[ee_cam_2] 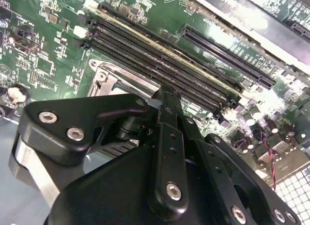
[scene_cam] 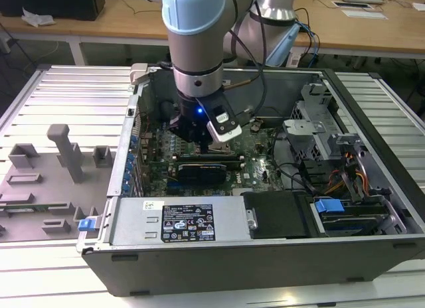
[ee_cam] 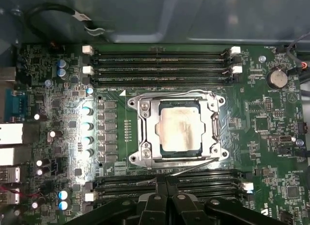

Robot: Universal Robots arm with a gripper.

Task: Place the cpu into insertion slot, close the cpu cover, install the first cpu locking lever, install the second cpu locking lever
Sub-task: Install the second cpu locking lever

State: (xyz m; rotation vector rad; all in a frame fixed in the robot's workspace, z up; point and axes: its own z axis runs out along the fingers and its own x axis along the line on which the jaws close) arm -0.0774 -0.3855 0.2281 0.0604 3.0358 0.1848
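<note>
In the first wrist view the cpu [ee_cam: 180, 125] lies flat in the socket, its pale metal face showing through the window of the cpu cover [ee_cam: 145, 128]. The silver cover lies closed down over it. A thin wire locking lever [ee_cam: 169, 94] runs along one side of the socket. A second locking lever [ee_cam: 193, 168] slants away from the opposite side toward my gripper [ee_cam: 166, 182]. The black fingers are pressed together, their tips right by that lever's end; contact is unclear. The gripper [ee_cam_2: 164, 91] also hovers over the memory slots beside the socket. From outside, the gripper [scene_cam: 199, 141] is down inside the computer case.
Memory slots [ee_cam: 160, 65] flank the socket on both sides. A black card [scene_cam: 202, 170] stands across the board in front of the gripper. The power supply [scene_cam: 179, 222], drive bays [scene_cam: 332, 208] and cables [scene_cam: 345, 172] fill the case. A grey fixture plate [scene_cam: 60, 168] lies at the exterior view's left.
</note>
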